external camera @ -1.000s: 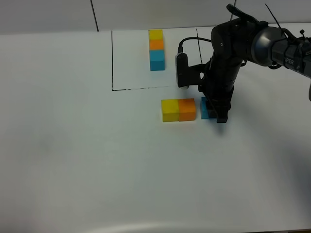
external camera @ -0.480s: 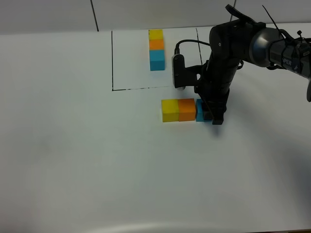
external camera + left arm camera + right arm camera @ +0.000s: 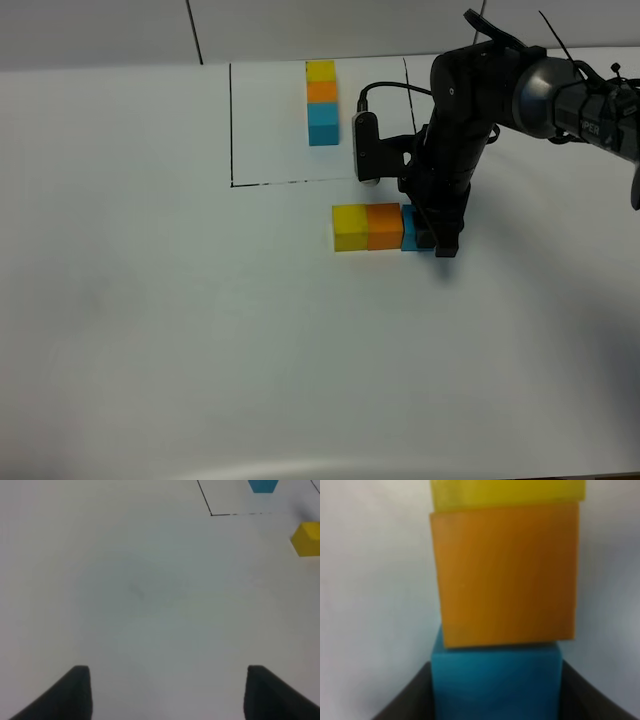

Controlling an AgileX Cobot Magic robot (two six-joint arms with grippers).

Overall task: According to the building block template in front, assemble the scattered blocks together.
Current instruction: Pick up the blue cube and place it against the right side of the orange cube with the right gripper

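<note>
While the right arm [image 3: 500, 85] reaches in from the far right corner of the worktop [image 3: 200, 330], its upper link lies nearly level and its forearm drops steeply, so the wrist points almost straight down. A pale wrist camera [image 3: 367, 148] sits on the side of the wrist that faces the left edge.

The right pincer [image 3: 430, 238] [image 3: 495, 700] is down at worktop level, closed just far enough to clamp the blue block [image 3: 409, 228] [image 3: 495, 680], with 1 dark finger against each of 2 opposite sides. That block touches the orange block [image 3: 385, 226] [image 3: 504, 575], and the orange one touches the yellow block [image 3: 350, 227] [image 3: 507, 490], so the 3 form a row parallel to the near edge: yellow toward the left edge, blue toward the right. In the right wrist view the blue block sits a little off line from the orange one.

Closer to the far edge lies the building block template [image 3: 322, 102], its yellow cube farthest away, then orange, then blue, inside a thin black outline [image 3: 231, 130].

The left pincer [image 3: 172, 700] hangs spread wide with nothing between its fingers, above bare worktop well toward the left edge from the row.
</note>
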